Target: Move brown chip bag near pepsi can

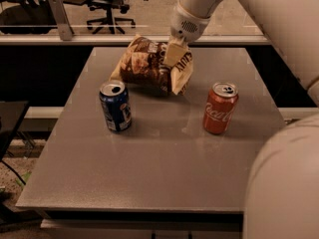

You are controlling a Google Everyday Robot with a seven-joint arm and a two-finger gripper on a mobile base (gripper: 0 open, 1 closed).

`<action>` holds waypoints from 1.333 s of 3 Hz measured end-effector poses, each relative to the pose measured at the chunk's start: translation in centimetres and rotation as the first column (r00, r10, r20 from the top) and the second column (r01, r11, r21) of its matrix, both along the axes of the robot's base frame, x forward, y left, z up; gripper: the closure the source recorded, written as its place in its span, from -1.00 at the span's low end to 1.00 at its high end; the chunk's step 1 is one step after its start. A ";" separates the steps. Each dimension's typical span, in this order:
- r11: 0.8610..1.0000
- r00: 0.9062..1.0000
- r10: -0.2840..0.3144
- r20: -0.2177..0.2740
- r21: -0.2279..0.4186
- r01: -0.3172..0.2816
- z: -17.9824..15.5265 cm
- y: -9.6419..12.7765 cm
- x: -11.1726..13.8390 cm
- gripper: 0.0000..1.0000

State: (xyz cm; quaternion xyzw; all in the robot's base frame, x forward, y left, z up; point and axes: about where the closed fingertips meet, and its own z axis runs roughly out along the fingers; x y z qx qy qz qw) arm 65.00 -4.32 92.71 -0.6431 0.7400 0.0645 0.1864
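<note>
The brown chip bag (149,64), crinkly dark brown with cream ends, hangs tilted just above the table's far middle. My gripper (173,54) comes down from the upper right and is shut on the bag's right part. The pepsi can (115,106), blue with a silver top, stands upright on the table just below and left of the bag, a small gap between them.
A red Coca-Cola can (220,108) stands upright to the right of the bag. The grey table (149,168) has edges on all sides. My arm and body fill the right side. Office chairs (107,4) stand behind a rail at the back.
</note>
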 end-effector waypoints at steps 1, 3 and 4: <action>0.997 0.997 0.078 -0.012 0.007 -0.078 0.3 2.9 -3.9 0.94; 0.992 0.991 0.123 -0.056 0.035 -0.122 -0.5 5.0 -5.8 0.01; 0.992 0.990 0.125 -0.058 0.040 -0.123 -0.7 5.2 -5.7 -0.46</action>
